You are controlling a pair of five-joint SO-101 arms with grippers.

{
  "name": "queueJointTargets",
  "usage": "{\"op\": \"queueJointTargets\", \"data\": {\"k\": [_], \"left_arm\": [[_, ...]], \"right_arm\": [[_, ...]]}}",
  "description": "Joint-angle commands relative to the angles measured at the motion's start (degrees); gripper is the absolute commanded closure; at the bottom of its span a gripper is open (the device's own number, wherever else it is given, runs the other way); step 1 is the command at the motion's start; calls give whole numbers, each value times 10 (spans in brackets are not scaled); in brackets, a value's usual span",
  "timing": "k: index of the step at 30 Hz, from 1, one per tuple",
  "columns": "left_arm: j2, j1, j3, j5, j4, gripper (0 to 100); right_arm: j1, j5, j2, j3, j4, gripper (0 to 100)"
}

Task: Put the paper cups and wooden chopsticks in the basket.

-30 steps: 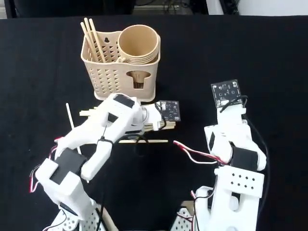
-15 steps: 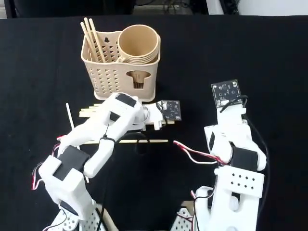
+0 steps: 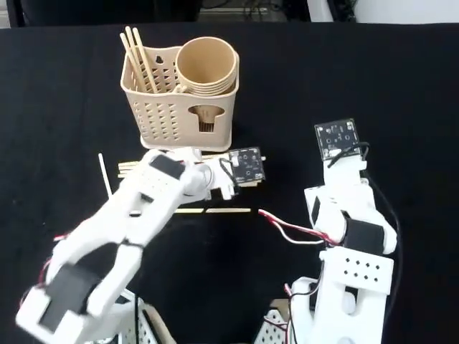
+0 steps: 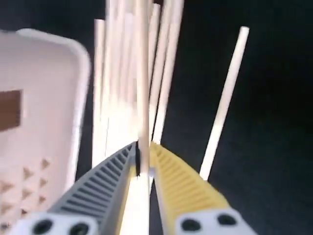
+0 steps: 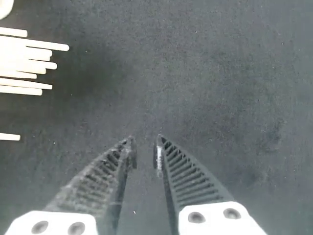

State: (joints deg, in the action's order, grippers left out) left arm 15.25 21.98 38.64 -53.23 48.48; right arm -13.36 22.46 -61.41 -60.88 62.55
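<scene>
The beige basket (image 3: pixel 179 107) stands at the back with a stack of paper cups (image 3: pixel 206 64) and several wooden chopsticks (image 3: pixel 136 54) upright in it. More chopsticks (image 3: pixel 133 168) lie in a pile on the black table just in front of it. My left gripper (image 4: pixel 142 152) hovers over that pile, shut on one chopstick (image 4: pixel 143 88), with the basket (image 4: pixel 44 98) beside it. Another chopstick (image 3: pixel 215 211) lies alone nearer the arms. My right gripper (image 5: pixel 145 151) is partly open and empty above bare table, with chopstick ends (image 5: pixel 29 63) off to its side.
A thin pale stick (image 3: pixel 105 175) lies at an angle beside the pile. The left arm (image 3: pixel 136 215) covers the middle of the pile. The right arm (image 3: pixel 348 215) stands at the right, with red and white wires (image 3: pixel 287 229) on the table between the two arms.
The left arm has risen toward the camera and shifted slightly toward the basket, now shut on a chopstick. The right arm has kept still.
</scene>
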Motion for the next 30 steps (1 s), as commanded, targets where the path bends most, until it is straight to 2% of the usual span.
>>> {"op": "queueJointTargets", "data": {"k": [1, 5, 8, 13, 15, 18, 22, 25, 27, 30], "left_arm": [[83, 2, 17, 18, 1, 971], [162, -17, 33, 39, 1, 971], [242, -31, 34, 82, 2, 971], [418, -34, 33, 251, -5, 971], [494, -52, 35, 334, -38, 971], [597, -98, 53, 432, -145, 971], [638, -166, 109, 499, -352, 971], [587, -201, 146, 543, -527, 971], [524, -217, 152, 591, -614, 971], [410, -240, 102, 662, -651, 971]], "right_arm": [[4, 6, -2, 9, 0, 920], [4, 6, -2, 9, 0, 920], [4, 6, -2, 9, 0, 920], [4, 6, -2, 9, 0, 920], [4, 6, -2, 9, 0, 920], [4, 6, -2, 9, 0, 920], [4, 6, -2, 9, 0, 920], [4, 6, -2, 9, 0, 920], [5, 6, -2, 8, 0, 920], [5, 6, -2, 8, 0, 920]]}}
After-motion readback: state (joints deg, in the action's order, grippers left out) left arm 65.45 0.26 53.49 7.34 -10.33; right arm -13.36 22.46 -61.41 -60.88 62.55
